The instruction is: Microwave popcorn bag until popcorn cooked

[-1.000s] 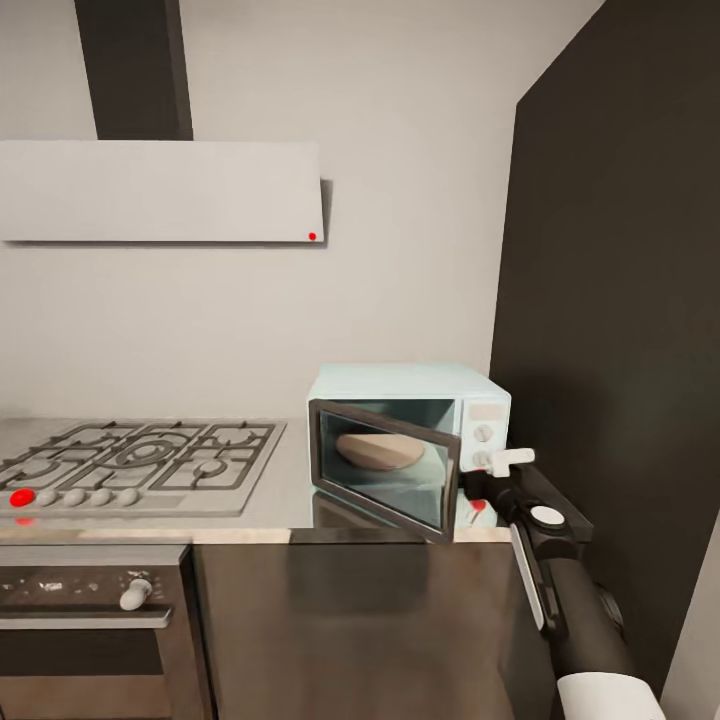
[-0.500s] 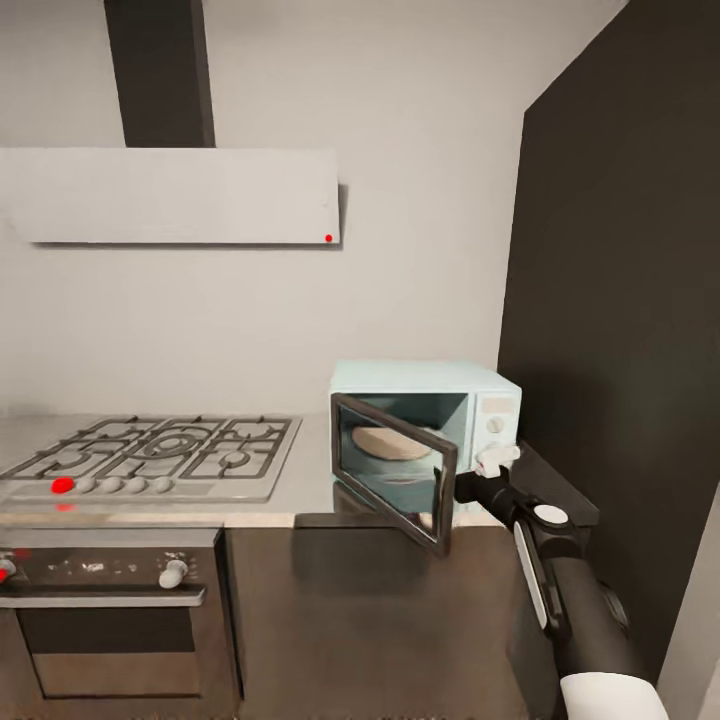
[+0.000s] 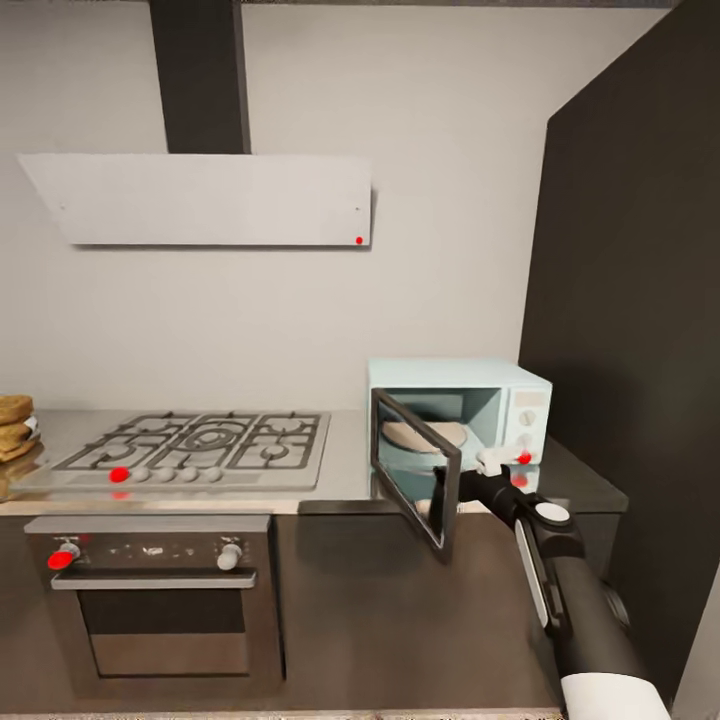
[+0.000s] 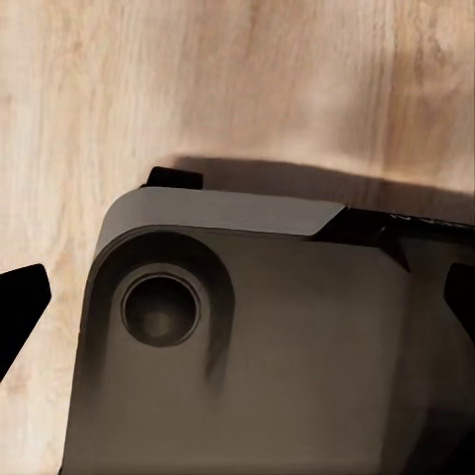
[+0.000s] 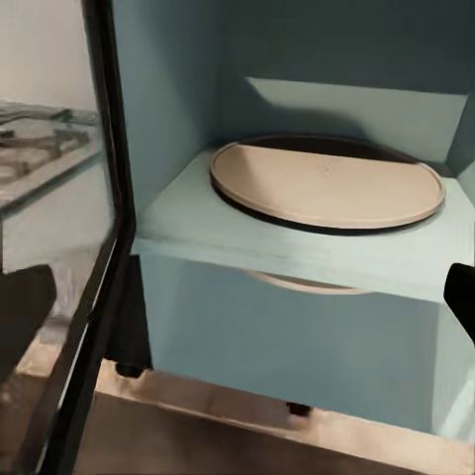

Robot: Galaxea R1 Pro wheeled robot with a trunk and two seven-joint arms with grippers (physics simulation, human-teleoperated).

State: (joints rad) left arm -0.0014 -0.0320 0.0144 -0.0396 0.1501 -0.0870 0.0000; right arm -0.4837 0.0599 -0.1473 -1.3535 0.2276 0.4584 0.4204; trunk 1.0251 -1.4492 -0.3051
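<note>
With the microwave (image 3: 458,428) door (image 3: 414,480) swung open just left of the right pincer (image 3: 497,462), whose grip I cannot tell, the opening step looks done; next is fetching the bag (image 3: 14,425), far left on the countertop (image 3: 345,470).

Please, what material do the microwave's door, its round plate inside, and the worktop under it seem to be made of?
The microwave door looks like clear glass in a dark frame, since the cavity shows through it. The turntable appears matte beige, perhaps ceramic or plastic; I cannot tell which. The countertop looks like grey, slightly glossy steel or stone, with soft reflections.
</note>
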